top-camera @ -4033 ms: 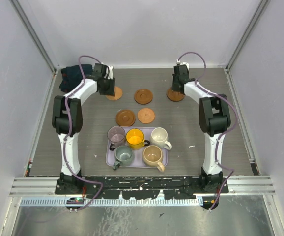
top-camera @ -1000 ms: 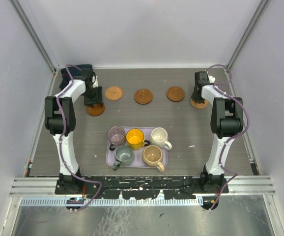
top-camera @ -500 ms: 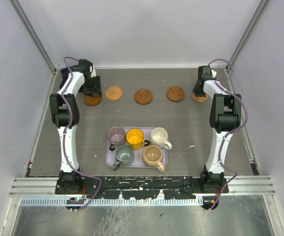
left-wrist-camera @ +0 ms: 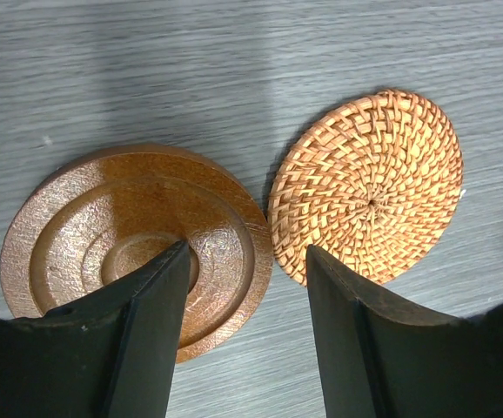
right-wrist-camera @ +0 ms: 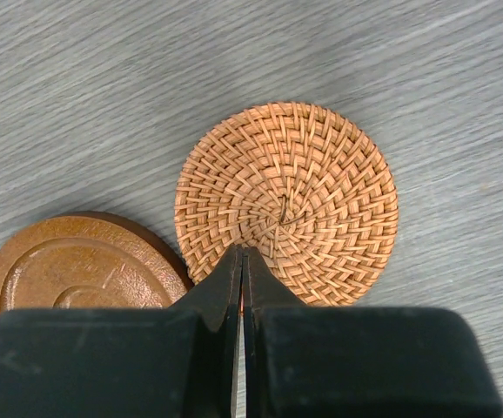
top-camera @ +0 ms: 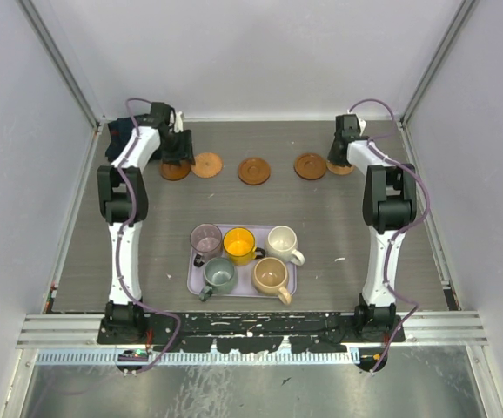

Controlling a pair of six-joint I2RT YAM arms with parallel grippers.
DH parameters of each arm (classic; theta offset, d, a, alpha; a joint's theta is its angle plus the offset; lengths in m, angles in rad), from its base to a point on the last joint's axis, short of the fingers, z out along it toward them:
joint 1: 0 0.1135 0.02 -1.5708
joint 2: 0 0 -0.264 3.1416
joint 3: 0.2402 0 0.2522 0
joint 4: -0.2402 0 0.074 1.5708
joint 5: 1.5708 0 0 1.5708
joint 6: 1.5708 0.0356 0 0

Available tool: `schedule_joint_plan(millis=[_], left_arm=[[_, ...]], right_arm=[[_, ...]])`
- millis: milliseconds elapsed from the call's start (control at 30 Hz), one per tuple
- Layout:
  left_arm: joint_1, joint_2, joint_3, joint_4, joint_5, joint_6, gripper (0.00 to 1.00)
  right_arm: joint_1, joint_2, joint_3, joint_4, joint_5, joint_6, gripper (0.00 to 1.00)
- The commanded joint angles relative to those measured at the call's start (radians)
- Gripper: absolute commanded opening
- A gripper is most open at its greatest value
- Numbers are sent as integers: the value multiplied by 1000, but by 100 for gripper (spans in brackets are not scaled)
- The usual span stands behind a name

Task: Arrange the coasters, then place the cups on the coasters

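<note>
Five round brown coasters (top-camera: 254, 170) lie flat in a row beyond the lavender rectangular tray (top-camera: 242, 280). Three are ridged wood, two woven wicker (top-camera: 206, 165). On the tray stand five handled ceramic cups (top-camera: 239, 245), upright: mauve, yellow and cream behind, grey-green and tan in front.

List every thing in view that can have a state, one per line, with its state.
Left tool: open, holding nothing.
Right tool: shut, holding nothing.
Coasters: five flat in a row, bare.
Cups: five upright on the tray.
Tray: holding all cups.
</note>
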Motion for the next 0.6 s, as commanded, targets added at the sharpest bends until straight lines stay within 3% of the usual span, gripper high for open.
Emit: schedule_joint_plan(millis=[0, 567], left_arm=[[-42, 31, -35, 3, 71, 3, 57], [-101, -97, -334, 114, 89, -43, 57]], right_arm=[[38, 66, -45, -109, -76, -2, 4], [106, -26, -219, -82, -59, 20, 4]])
